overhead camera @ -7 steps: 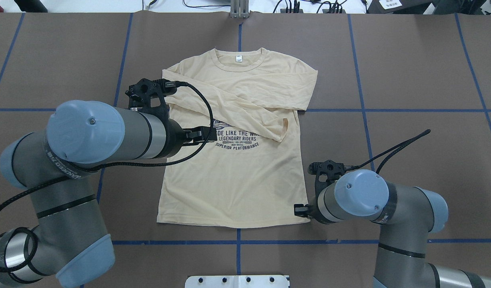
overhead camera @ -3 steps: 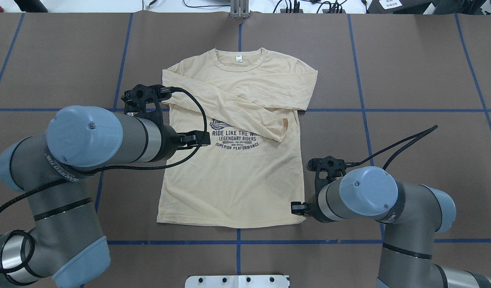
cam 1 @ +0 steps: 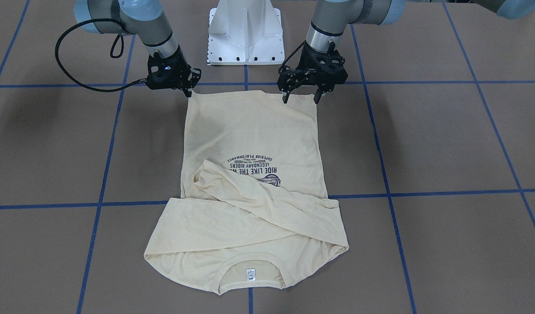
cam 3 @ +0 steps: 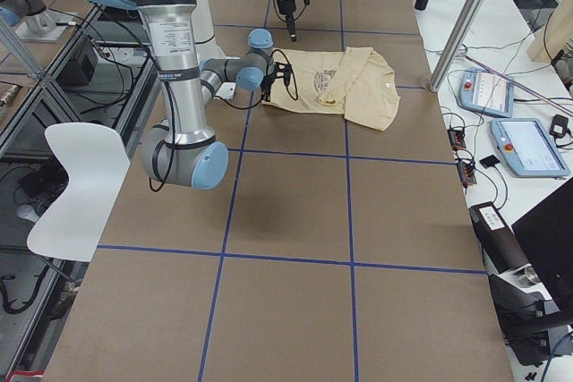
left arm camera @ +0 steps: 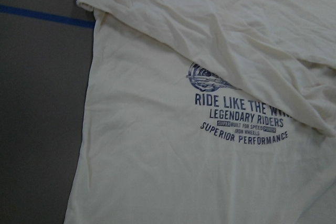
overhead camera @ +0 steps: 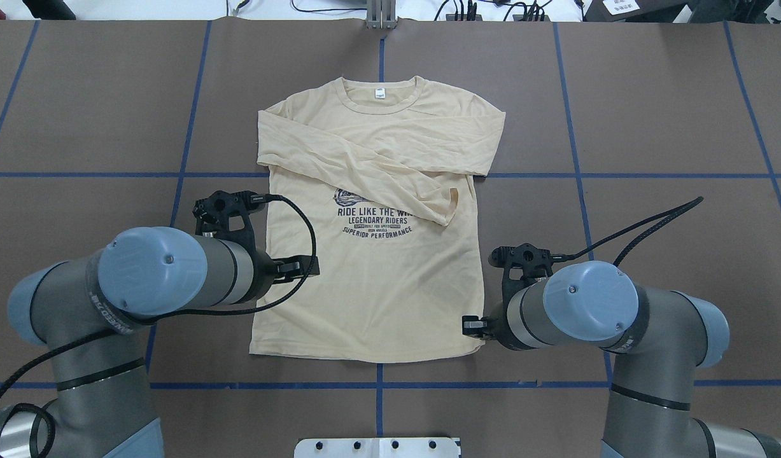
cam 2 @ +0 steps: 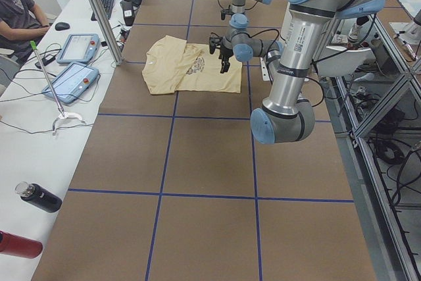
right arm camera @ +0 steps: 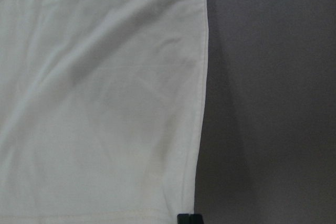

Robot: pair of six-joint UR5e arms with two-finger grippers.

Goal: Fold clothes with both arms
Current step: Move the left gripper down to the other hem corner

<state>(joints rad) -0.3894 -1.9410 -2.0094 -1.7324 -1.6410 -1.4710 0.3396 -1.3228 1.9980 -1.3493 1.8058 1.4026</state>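
A: Two sleeves (overhead camera: 377, 162) already lie crossed over the chest of the T-shirt (overhead camera: 371, 292), flat mid-frame on the table (overhead camera: 670, 114); the body is not yet folded.
B: And the grippers?
A: Spread wide, the left gripper (cam 1: 301, 99) hangs over the lower-left body; the right gripper (cam 1: 188, 90) sits at the lower-right corner of the hem (overhead camera: 365, 358), grip unclear.
B: What changed?
A: The left arm (overhead camera: 167, 273) has slid from the print (overhead camera: 374, 222) toward the frame's bottom; the right arm (overhead camera: 594, 305) has barely shifted.
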